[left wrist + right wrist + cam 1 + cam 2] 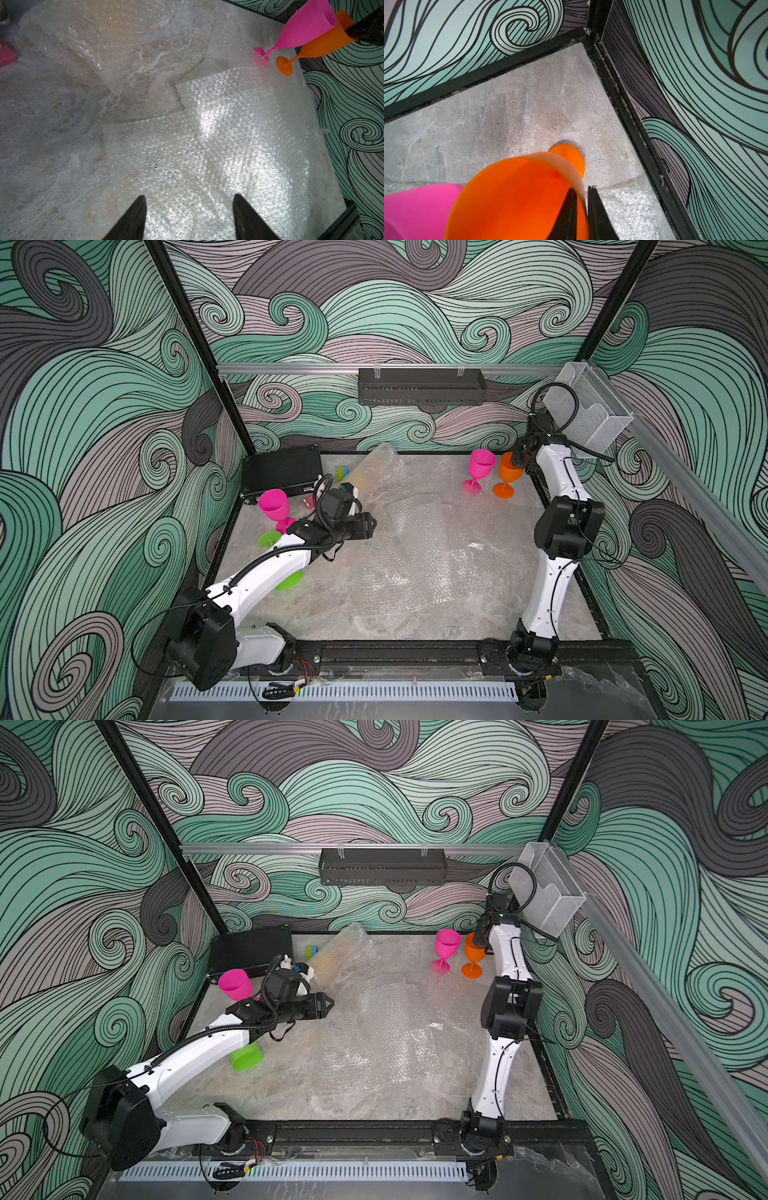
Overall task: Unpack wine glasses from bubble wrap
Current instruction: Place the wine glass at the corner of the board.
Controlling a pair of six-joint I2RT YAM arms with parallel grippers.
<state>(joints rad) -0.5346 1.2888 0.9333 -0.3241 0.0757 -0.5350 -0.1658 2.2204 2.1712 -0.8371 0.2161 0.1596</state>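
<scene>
Fingers of the right pincer (581, 188) straddle the rim of the orange goblet (517, 197), one inside the cup and one outside; whether they pinch it or stand just loose I cannot tell. The goblet stands upright near the far right corner of the table (374, 614), just beside an upright magenta goblet (481, 464). The left pincer (190, 200) hangs spread and empty over the bubble wrap (419, 547), which lies in flat sheets across the table's middle. By the left edge a second magenta goblet (274, 504) stands upright. A lime green goblet (246, 1056) lies on its side under the left arm.
</scene>
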